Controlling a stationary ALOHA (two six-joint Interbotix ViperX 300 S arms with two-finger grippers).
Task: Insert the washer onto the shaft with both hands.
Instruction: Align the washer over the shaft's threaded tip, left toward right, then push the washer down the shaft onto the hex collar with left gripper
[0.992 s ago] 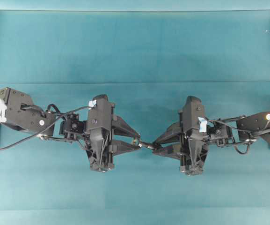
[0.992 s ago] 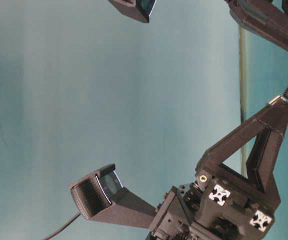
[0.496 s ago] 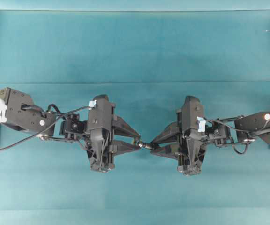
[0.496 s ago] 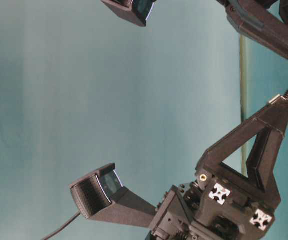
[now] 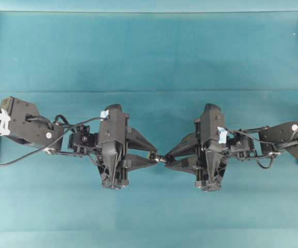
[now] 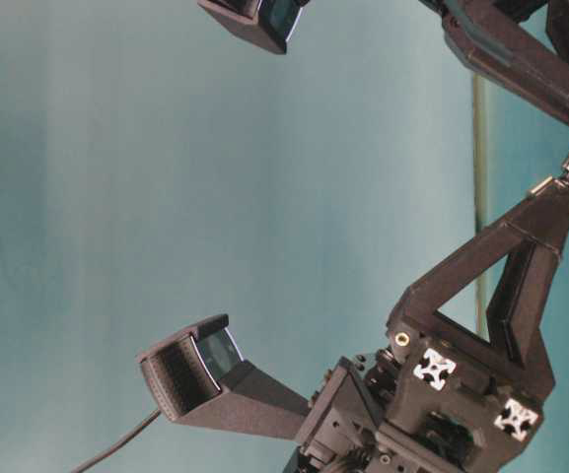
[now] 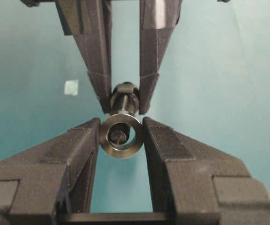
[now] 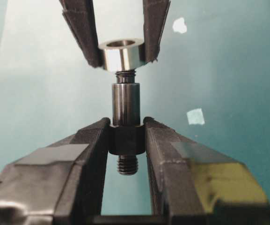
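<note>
Overhead view: two black arms meet tip to tip at mid-table over the teal cloth (image 5: 149, 51) — largest things first below.
Left gripper (image 7: 121, 132): clamped on the washer (image 7: 121, 136), pinched by its outer edge between both fingers, held off the table.
Right gripper (image 8: 127, 135): clamped on the shaft (image 8: 126, 119) at its thick collar, threaded stub poking back between the fingers.
Where the parts stand: threaded tip of shaft just entering washer's bore; smooth barrel not yet inside, washer not yet seated.
Risk — jamming: bore looks only slightly wider than the barrel, so a small tilt between the two grippers probably binds the ring on the step above the thread.
Risk — slipping: ring held by a thin curved rim; axial push from the shaft likely rocks or squeezes it out of the pads.
Risk — shaft twisting: grip on a short collar only, so side load could pivot the rod.
Hard to make out: from overhead, the junction (image 5: 159, 158) shows small, washer and shaft as shiny metal between the fingertips.
Cut off: table-level view crops the right side; contact point sits at the frame edge.
Hidden: depth of the tip inside the bore.
Small scraps: pale tape bits (image 8: 195, 116) on cloth, well apart from the parts.
</note>
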